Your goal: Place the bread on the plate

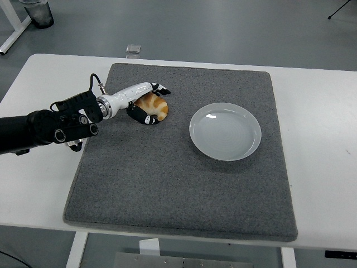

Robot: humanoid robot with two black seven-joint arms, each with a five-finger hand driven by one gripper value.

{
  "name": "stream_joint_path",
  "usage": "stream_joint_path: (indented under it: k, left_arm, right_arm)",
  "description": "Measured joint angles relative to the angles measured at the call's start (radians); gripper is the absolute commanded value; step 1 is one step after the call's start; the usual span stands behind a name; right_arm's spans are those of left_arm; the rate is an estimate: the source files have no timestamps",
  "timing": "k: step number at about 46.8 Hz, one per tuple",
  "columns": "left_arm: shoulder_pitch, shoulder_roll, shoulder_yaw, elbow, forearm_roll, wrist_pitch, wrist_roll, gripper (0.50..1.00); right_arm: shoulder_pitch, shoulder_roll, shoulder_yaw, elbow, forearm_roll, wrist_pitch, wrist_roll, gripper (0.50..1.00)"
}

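The bread (157,108), a golden croissant, lies on the grey mat (178,190) left of centre. My left hand (158,105) reaches in from the left and straddles it: the white fingers (160,89) lie over its far side and the black thumb (146,118) presses its near side, so the hand is shut on the bread. The bread still rests on the mat. An empty white plate (225,132) sits on the mat to the right, about a hand's length from the bread. The right arm does not show.
The mat covers most of the white table (323,167). On the floor beyond the table stand a dark bin (38,12) at the top left and a small flat object (133,48).
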Motion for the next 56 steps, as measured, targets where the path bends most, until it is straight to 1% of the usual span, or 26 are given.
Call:
stream_joint_path:
  k: [3, 5, 6, 7, 11, 16, 21, 29, 43, 50, 56]
  left_arm:
    - [0.001, 0.001, -0.001, 0.0, -0.002, 0.0, 0.001, 0.75]
    - [0.002, 0.001, -0.002, 0.0, -0.003, -0.001, 0.001, 0.741]
    - [0.003, 0.001, -0.002, 0.0, -0.003, -0.001, 0.001, 0.729]
    - [0.003, 0.001, -0.003, 0.0, -0.003, -0.001, 0.001, 0.701]
    - [0.003, 0.001, -0.005, 0.0, -0.003, -0.001, 0.001, 0.553]
    - [-0.007, 0.003, -0.006, 0.0, -0.006, -0.001, 0.001, 0.5]
    - [-0.012, 0.006, -0.021, 0.0, -0.016, 0.001, 0.001, 0.5]
    - [-0.013, 0.015, -0.104, 0.0, -0.005, -0.007, -0.004, 0.5]
    - [-0.016, 0.031, -0.106, -0.004, -0.004, -0.009, -0.005, 0.5]
    - [-0.019, 0.072, -0.108, -0.013, -0.006, -0.009, -0.005, 0.5]
    - [-0.045, 0.146, -0.109, -0.014, -0.011, -0.014, -0.003, 0.5]
  right_arm:
    - [-0.001, 0.0, 0.0, 0.0, 0.0, 0.0, 0.0, 0.952]
    - [-0.001, 0.0, 0.0, 0.0, 0.0, 0.0, 0.0, 0.952]
    - [-0.001, 0.0, 0.0, 0.0, 0.0, 0.0, 0.0, 0.952]
    - [-0.001, 0.0, 0.0, 0.0, 0.0, 0.0, 0.0, 0.952]
    - [-0.001, 0.0, 0.001, 0.0, 0.0, -0.001, 0.0, 0.952]
    - [-0.001, 0.0, 0.002, 0.0, 0.001, 0.0, 0.0, 0.952]
    - [-0.001, 0.0, 0.003, 0.0, 0.001, 0.001, 0.0, 0.952]
    - [-0.001, 0.0, 0.003, 0.0, 0.001, 0.001, 0.0, 0.952]
    - [-0.001, 0.0, 0.002, 0.0, 0.0, 0.0, 0.0, 0.952]
    - [-0.001, 0.0, 0.002, 0.0, 0.0, 0.0, 0.0, 0.954]
    - [0.0, 0.0, 0.002, 0.0, 0.001, 0.001, 0.0, 0.952]
